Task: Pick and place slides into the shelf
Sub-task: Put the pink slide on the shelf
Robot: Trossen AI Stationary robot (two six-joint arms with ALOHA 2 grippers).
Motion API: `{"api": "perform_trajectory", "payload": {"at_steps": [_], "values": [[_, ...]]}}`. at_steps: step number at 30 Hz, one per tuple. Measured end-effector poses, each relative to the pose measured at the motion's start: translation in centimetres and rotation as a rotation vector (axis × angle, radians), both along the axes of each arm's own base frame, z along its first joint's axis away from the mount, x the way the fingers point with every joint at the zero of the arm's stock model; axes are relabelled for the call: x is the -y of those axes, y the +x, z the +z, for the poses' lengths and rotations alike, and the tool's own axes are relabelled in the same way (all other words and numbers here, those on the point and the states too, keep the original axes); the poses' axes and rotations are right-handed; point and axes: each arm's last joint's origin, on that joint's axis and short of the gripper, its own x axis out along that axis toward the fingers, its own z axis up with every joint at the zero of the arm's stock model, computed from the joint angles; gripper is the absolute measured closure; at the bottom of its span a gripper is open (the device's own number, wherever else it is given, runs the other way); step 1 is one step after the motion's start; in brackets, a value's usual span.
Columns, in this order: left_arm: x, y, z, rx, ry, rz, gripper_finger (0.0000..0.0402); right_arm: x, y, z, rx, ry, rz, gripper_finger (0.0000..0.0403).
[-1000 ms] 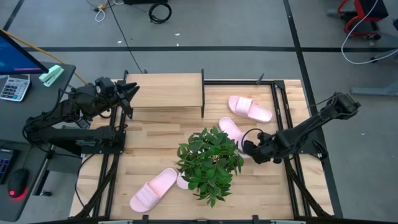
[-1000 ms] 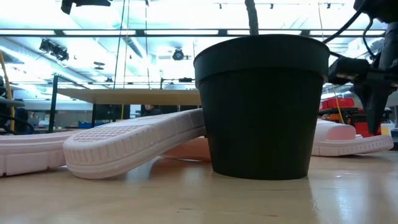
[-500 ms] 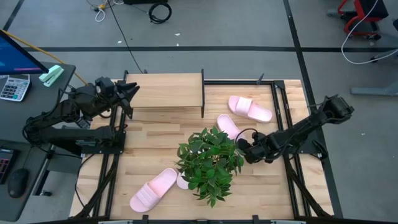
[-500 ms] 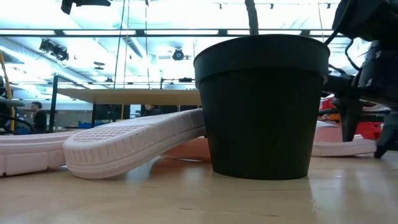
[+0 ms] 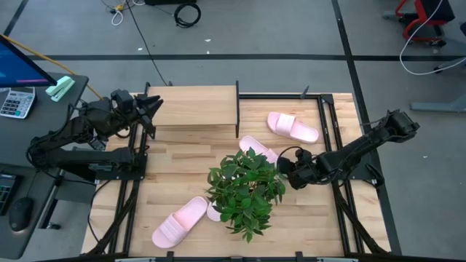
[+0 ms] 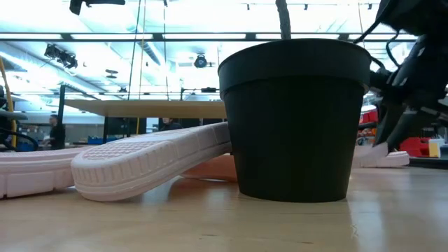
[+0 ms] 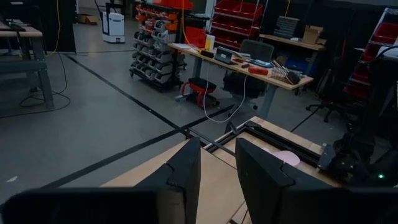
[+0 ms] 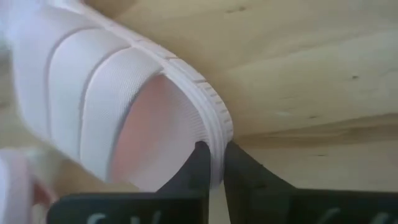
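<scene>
While the left arm sat folded at the table's left edge, its gripper (image 5: 151, 110) hovered beside the low light-wood shelf on a thin black frame (image 5: 195, 106), its two dark fingers (image 7: 186, 171) held slightly apart on nothing. From the right side, the right arm reached low and nearly flat across the slatted wooden tabletop (image 5: 175, 171), stretched out toward the middle. Its gripper (image 5: 280, 167) lay just beside the leafy green potted plant (image 5: 246, 189), and its fingers (image 8: 200, 163) were pinched on the rim of a pale pink foam slide sandal (image 5: 255, 148); the right wrist view showed the ribbed edge of that sandal (image 8: 124, 106) squeezed between the two dark pads above the wood. This slide lay between the plant and the shelf, partly under the leaves. A second pink slide (image 5: 293, 126) rested near the table's far right corner, apart from the gripper. A third (image 5: 180, 220) lay at the near side left of the plant, and a fourth (image 5: 212, 211) peeked from under the leaves just beside it. At table height, the black plastic pot (image 6: 294, 119) stood in front, with a slide's ridged sole (image 6: 147, 161) leaning against it
</scene>
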Motion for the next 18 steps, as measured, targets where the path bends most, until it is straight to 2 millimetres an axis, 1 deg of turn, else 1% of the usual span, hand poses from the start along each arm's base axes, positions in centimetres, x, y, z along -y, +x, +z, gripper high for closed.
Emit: {"api": "perform_trajectory", "payload": {"at_steps": [4,8,12,15,17,18], "values": [[0.0,0.0,0.0,0.003,0.0,0.0,0.0294,-0.2,-0.7,1.9,-0.003,0.007,0.034,0.038],[0.0,0.0,0.0,0.003,0.0,0.0,0.0294,-0.3,-1.9,5.2,-0.053,-0.005,0.109,0.038],[0.0,0.0,0.0,0.003,0.0,0.0,0.0294,0.1,-3.4,10.3,-0.128,-0.07,0.225,0.038],[0.0,0.0,0.0,0.003,0.0,0.0,0.0294,0.8,-4.6,14.7,-0.203,-0.152,0.301,0.038],[0.0,0.0,0.0,0.004,0.0,0.0,0.0294,1.5,-5.6,17.6,-0.242,-0.21,0.321,0.038],[0.0,0.0,0.1,0.006,0.0,0.0,0.0294,1.8,-5.9,18.9,-0.231,-0.236,0.33,0.038]]}}
